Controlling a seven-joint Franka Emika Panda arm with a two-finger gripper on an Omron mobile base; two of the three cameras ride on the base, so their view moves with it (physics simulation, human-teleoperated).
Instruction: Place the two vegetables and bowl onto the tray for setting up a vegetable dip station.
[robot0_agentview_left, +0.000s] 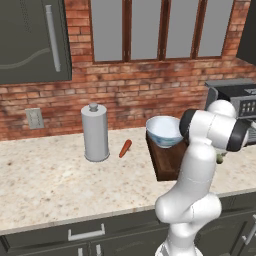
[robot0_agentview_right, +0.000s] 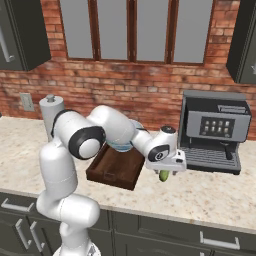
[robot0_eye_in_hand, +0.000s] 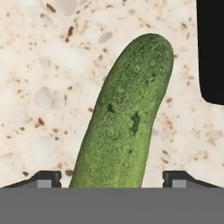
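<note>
Cucumber (robot0_eye_in_hand: 124, 127) runs up the middle of the hand view, long axis near vertical in that frame, leaning slightly right, rounded end at upper right, lower end passing down between the two finger tips (robot0_eye_in_hand: 43, 179) at the bottom edge. In the right base view it shows as a small green stub (robot0_agentview_right: 164, 175) hanging under the gripper (robot0_agentview_right: 167, 172), low centre of frame, just above the counter (robot0_agentview_right: 200, 195) and just right of the tray (robot0_agentview_right: 112, 167). Carrot (robot0_agentview_left: 125, 148) lies on the counter in the left base view, centre frame, long axis tilted, thick end upper right, tip lower left; it sits between the grey canister (robot0_agentview_left: 95, 132) and the tray (robot0_agentview_left: 165, 160), close to the canister, touching neither. Bowl (robot0_agentview_left: 164, 131) sits over the tray's far end, upright, white inside; whether it rests in the tray or on its rim, cannot tell. Tray is dark brown, its long axis running away from the camera. Surface: pale speckled stone counter, dark drawers (robot0_agentview_left: 85, 235) beneath. Room: red brick wall (robot0_agentview_left: 130, 90), a row of windows (robot0_agentview_left: 160, 30) at top, dark wall cabinet (robot0_agentview_left: 30, 40) upper left, wall outlet (robot0_agentview_left: 34, 118) at left, coffee machine (robot0_agentview_right: 215, 130) at right in the right base view. Hand: tips sit wide, one each side of the cucumber's lower end, with counter showing between each tip and the cucumber; whether the pads grip it out of frame, cannot tell.
</note>
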